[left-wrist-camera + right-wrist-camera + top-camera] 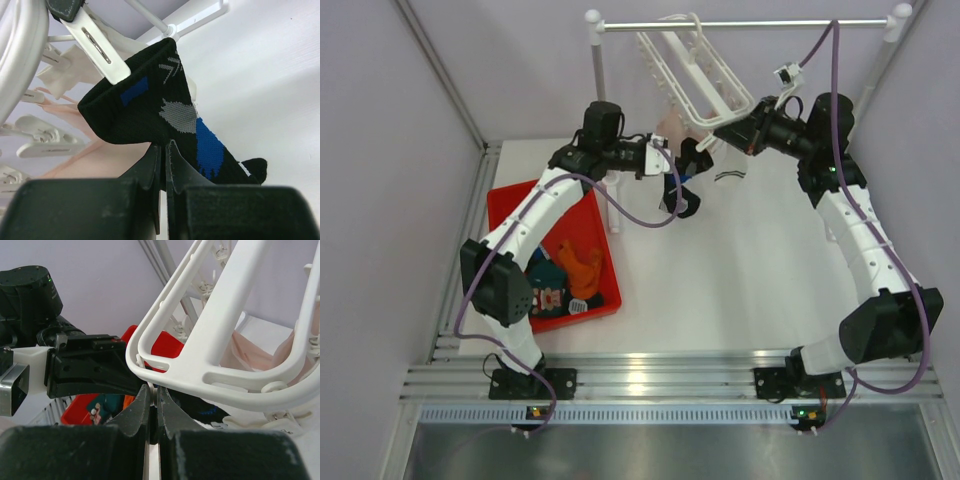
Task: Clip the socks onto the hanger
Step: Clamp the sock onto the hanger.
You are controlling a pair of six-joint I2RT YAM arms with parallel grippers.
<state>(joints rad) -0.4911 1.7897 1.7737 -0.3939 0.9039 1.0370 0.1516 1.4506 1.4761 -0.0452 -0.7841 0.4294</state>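
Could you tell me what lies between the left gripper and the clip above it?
The black sock, from left gripper up to clip; left wrist view.

You have bright, even light from above in the overhead view. Only faint, soft shadows lie on the counter (720,270) under the arms, and the aluminium rail (640,385) at the near edge throws back white glare. In the left wrist view the left hand (165,147) is a dark blur up close, the black sock (150,115) is sharp, and the counter behind is almost washed out. In the right wrist view the right hand (152,392) is blurred too, and the hanger (220,340) is bright.
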